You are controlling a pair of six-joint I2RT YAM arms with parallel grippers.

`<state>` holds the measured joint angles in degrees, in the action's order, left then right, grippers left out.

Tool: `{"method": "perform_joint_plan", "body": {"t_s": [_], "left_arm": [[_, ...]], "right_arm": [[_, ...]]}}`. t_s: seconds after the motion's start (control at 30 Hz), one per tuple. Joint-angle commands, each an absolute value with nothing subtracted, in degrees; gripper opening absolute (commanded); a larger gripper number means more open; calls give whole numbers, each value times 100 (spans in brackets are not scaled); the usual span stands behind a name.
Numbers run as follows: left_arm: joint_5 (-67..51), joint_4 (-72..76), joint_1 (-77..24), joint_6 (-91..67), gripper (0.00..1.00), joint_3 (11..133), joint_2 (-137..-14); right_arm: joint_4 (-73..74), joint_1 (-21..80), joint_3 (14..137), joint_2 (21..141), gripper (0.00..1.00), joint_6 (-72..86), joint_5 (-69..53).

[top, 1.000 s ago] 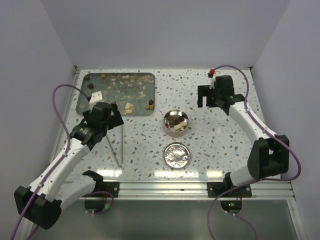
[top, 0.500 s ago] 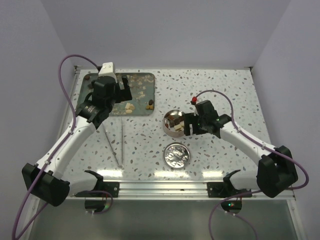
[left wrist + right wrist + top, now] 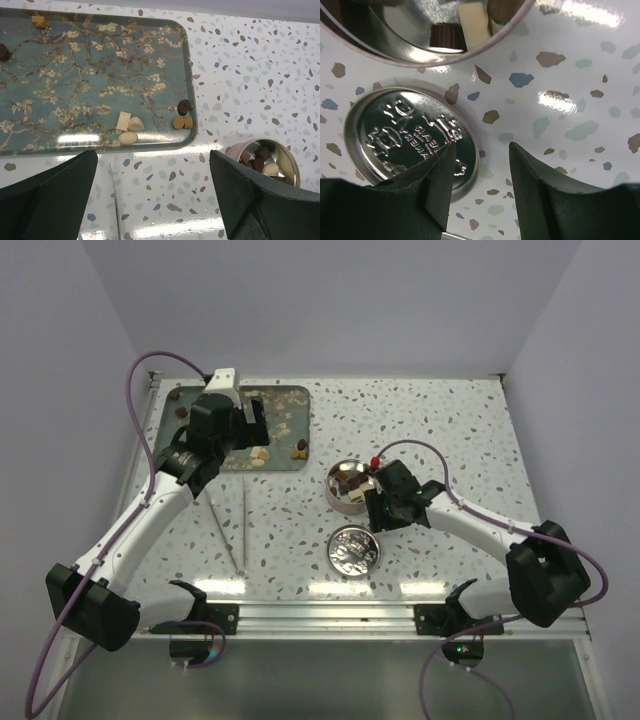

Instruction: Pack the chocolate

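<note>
The chocolate lies in two places. Cream lumps and brown ones sit at the near right of the flowered tray. More chocolate fills the round metal tin. My left gripper hangs open over the tray's near edge, its fingers wide apart and empty. My right gripper is low between the tin and its embossed lid. Its jaws stand partly open astride the lid's right rim. One finger is over the lid, the other above the table.
The lid lies flat just in front of the tin. Two thin metal rods lie on the speckled table, front left of the tin. A few more lumps sit at the tray's far left.
My right gripper swung from the back right to the tin, then down to the lid's rim, its jaws narrowing. My left arm moved back over the tray's near edge, still open.
</note>
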<state>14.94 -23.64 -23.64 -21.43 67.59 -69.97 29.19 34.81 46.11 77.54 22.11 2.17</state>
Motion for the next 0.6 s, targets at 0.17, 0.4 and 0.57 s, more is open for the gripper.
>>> {"method": "perform_joint_plan", "body": {"t_s": [0.17, 0.4, 0.57], "left_arm": [[1301, -2232, -2329, -1969, 100, 6750, -6961], [1248, -2294, -2329, -1802, 100, 6794, -7154], [1169, -2373, -2329, -1802, 100, 6785, -7146]], "right_arm": [[2637, 3700, 4176, 8007, 46, 2513, 325], [2242, 3797, 3832, 8182, 39, 2628, 167], [2145, 3814, 3788, 8349, 23, 2619, 44]]}}
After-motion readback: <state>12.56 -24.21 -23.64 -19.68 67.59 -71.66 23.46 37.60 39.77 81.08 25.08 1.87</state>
